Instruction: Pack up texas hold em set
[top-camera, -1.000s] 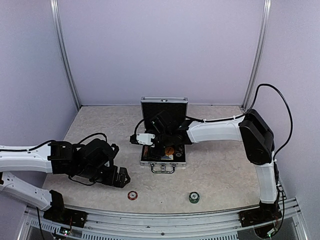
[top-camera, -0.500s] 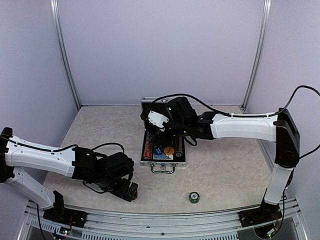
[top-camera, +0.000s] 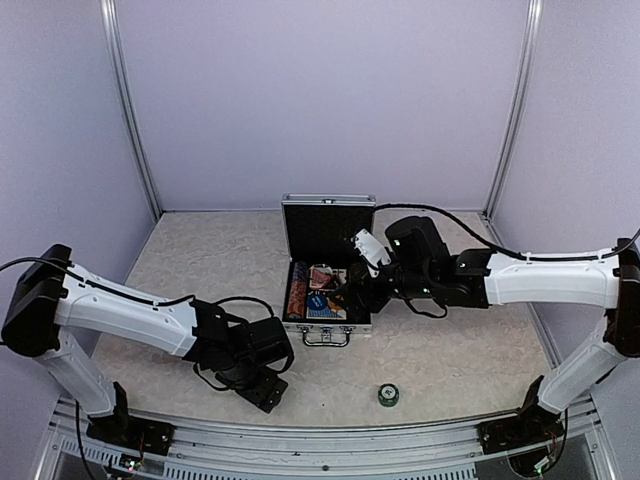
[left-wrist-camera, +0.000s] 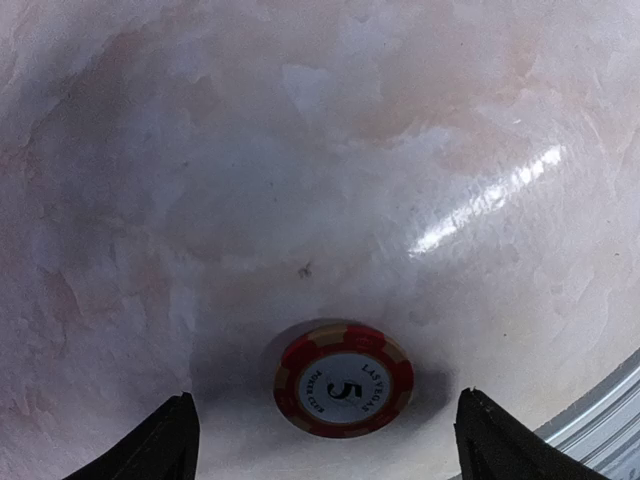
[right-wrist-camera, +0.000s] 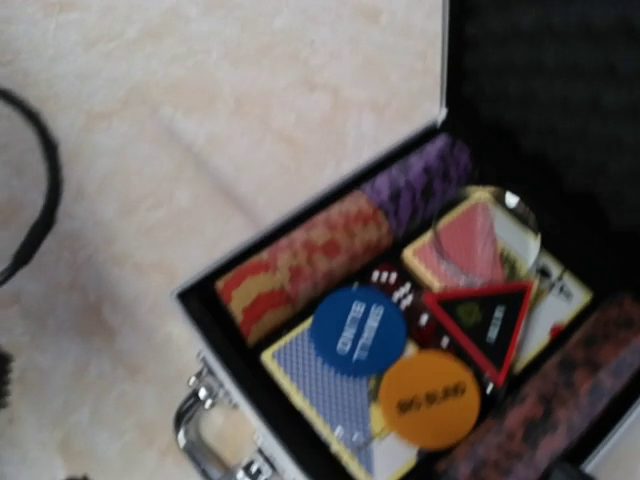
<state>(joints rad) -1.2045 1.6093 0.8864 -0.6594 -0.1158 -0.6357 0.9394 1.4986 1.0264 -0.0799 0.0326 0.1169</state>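
The red chip (left-wrist-camera: 343, 379) is lying flat on the counter (left-wrist-camera: 300, 150), close to the front rail (left-wrist-camera: 600, 410). The left hand (left-wrist-camera: 325, 445) is hovering over it, released and spread wide. Its fingertips (left-wrist-camera: 165, 440) are standing to either side of the chip, touching nothing, with bare counter stretching ahead.

A green chip stack (top-camera: 388, 395) is sitting near the same front edge, well apart from the left hand on its right.

The silver case (top-camera: 325, 235) is resting mid-counter with its lid standing upright and its handle (right-wrist-camera: 205, 430) facing the arms. Inside are lying a red-yellow chip row (right-wrist-camera: 305, 262), a purple chip row (right-wrist-camera: 415, 180) and a dark red chip row (right-wrist-camera: 545, 400). A red deck (right-wrist-camera: 465, 250) and a blue deck (right-wrist-camera: 310, 385) are also showing. A blue disc (right-wrist-camera: 358, 330), an orange disc (right-wrist-camera: 428, 398) and the red-black triangle marker (right-wrist-camera: 480, 320) are resting on top.

The right hand (top-camera: 350, 297) is hanging over the case's right part. It is released and spread wide. Open counter is lying on both sides of the case.
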